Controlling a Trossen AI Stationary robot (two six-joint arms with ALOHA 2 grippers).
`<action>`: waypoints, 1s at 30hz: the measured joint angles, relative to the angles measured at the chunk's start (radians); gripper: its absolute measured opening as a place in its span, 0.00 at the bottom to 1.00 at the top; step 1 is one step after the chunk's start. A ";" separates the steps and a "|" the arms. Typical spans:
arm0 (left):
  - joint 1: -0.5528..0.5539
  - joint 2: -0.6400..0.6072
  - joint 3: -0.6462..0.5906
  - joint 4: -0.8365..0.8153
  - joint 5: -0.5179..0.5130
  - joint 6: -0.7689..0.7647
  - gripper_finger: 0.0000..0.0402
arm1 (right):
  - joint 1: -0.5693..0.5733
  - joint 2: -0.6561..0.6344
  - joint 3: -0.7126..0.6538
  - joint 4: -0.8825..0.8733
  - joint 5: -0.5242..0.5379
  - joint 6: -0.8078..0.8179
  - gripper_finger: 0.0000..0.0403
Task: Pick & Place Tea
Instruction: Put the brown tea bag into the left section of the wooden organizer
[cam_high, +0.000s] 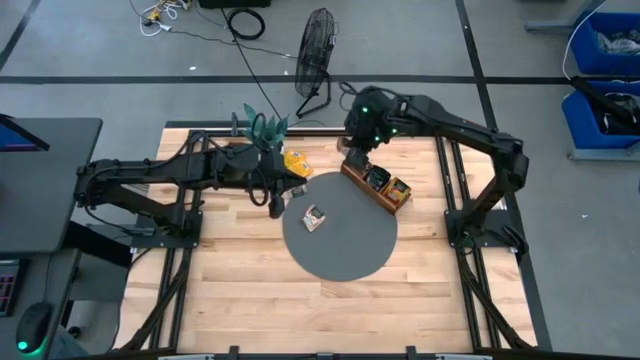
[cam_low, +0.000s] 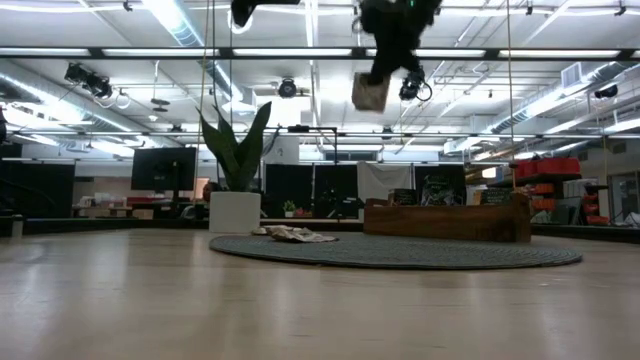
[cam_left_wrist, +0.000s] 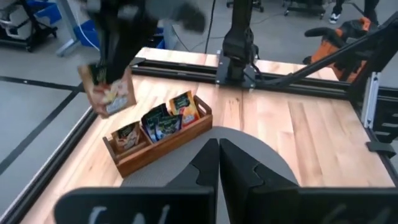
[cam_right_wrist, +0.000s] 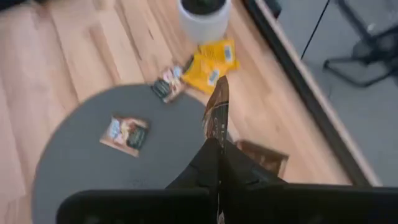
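One brownish square tea packet (cam_left_wrist: 107, 92) with a pale printed face is hanging edge-up above the wooden tray (cam_left_wrist: 163, 144), the right gripper (cam_right_wrist: 217, 144) pinching it closed, while the left gripper (cam_left_wrist: 217, 163) is hovering shut, empty, over the table beside the grey mat (cam_high: 345, 245).

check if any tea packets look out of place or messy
Yes: yellow packets and a dark one lie overlapping and askew by the plant pot, off the tray. One packet lies alone on the grey mat.
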 joint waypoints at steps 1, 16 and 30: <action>0.000 0.000 0.000 -0.004 0.000 -0.006 0.03 | -0.017 0.000 -0.035 0.018 -0.015 0.002 0.00; 0.000 0.001 0.000 -0.004 -0.003 -0.022 0.03 | -0.191 0.003 -0.446 0.347 -0.107 0.038 0.00; 0.002 0.002 0.000 0.012 -0.037 -0.023 0.03 | -0.229 0.003 -0.589 0.489 -0.124 0.064 0.00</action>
